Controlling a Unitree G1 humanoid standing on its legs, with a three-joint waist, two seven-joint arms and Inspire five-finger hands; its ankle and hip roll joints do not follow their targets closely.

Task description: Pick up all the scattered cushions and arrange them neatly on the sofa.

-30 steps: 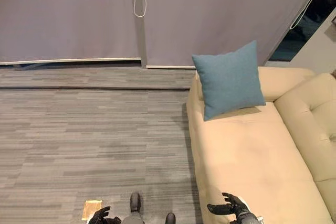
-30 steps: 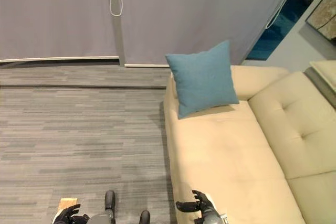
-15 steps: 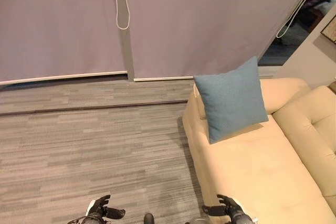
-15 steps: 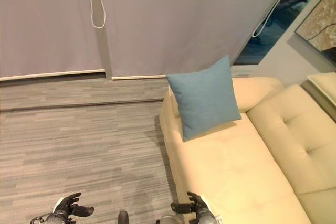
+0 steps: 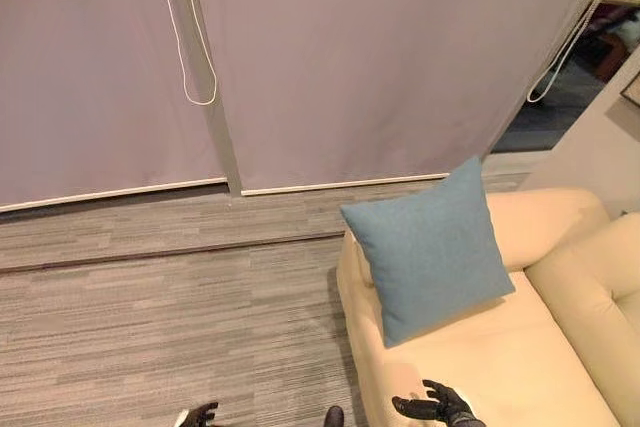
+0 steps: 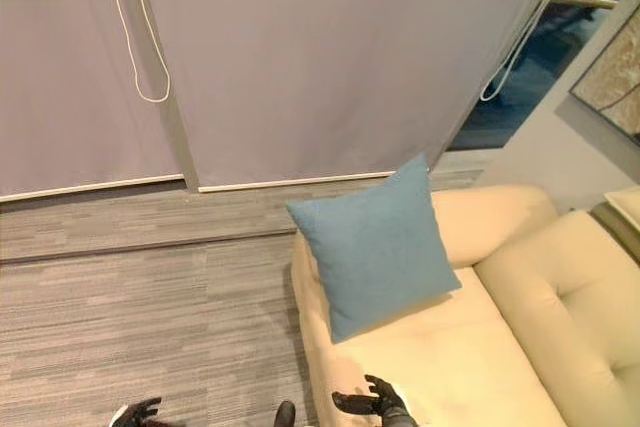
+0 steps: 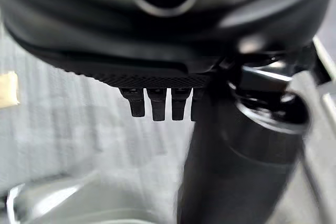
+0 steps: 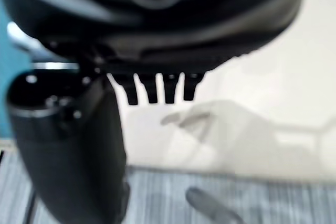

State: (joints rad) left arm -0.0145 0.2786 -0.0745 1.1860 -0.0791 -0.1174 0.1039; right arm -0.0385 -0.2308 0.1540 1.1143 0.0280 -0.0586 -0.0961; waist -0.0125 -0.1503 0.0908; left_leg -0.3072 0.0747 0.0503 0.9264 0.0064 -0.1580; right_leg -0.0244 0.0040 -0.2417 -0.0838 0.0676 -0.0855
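Whole view swung up and slightly right since a second ago, more blind in sight; blue cushion unmoved on the sofa.

Nearest: right hand (image 5: pixel 436 408) low over the sofa's (image 5: pixel 520 367) front edge, fingers loosely spread, empty; left hand (image 6: pixel 137 412) over the grey floor (image 5: pixel 150 317), fingers relaxed, empty. Farther: blue cushion (image 5: pixel 430 247) propped upright at the sofa's far end against the armrest (image 5: pixel 540 222). Beyond: grey blinds (image 5: pixel 350 57) with a looped cord (image 5: pixel 190 57). Probably best to keep turning towards the blue cushion, bringing both hands to it. No readable writing or labels.
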